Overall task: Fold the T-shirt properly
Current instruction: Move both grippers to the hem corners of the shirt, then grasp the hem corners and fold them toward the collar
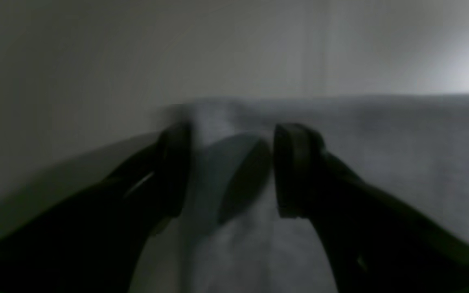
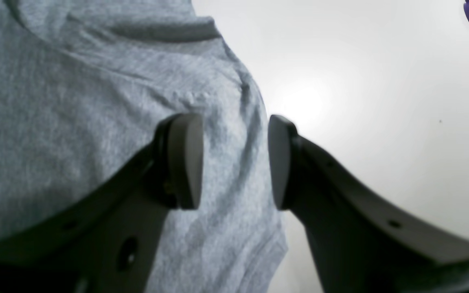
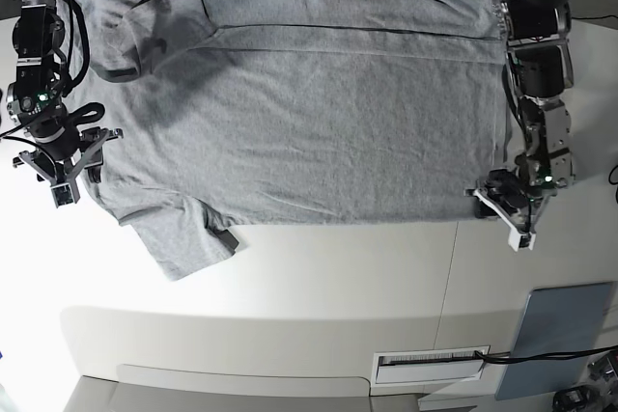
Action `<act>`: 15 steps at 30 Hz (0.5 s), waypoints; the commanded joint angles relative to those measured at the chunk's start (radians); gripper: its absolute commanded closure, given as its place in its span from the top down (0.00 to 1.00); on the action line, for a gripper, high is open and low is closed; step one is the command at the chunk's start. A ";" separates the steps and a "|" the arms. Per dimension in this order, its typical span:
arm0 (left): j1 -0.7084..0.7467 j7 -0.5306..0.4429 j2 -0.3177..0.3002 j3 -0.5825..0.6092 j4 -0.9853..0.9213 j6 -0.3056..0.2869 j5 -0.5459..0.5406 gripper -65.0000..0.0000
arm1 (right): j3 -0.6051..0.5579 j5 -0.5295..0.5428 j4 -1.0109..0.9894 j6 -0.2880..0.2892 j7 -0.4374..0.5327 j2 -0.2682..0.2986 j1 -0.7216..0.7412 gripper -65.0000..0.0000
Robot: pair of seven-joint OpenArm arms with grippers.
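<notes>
Shirt (image 3: pixel 299 113) lies spread flat across the table (image 3: pixel 319 277), so with left gripper (image 3: pixel 506 211) gaping at its four o'clock corner and right gripper (image 3: pixel 60 163) gaping at nine o'clock, we should pinch both edges squarely before lifting.

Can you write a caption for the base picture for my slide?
Two robot arms poised at opposite edges of a grey T-shirt spread flat on a white table, left gripper and right gripper both open.
</notes>
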 commanded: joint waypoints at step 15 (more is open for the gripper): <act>-0.014 0.031 -0.003 0.003 0.006 -0.016 -0.004 0.00 | -0.061 0.051 -0.325 0.087 0.070 0.019 0.354 0.40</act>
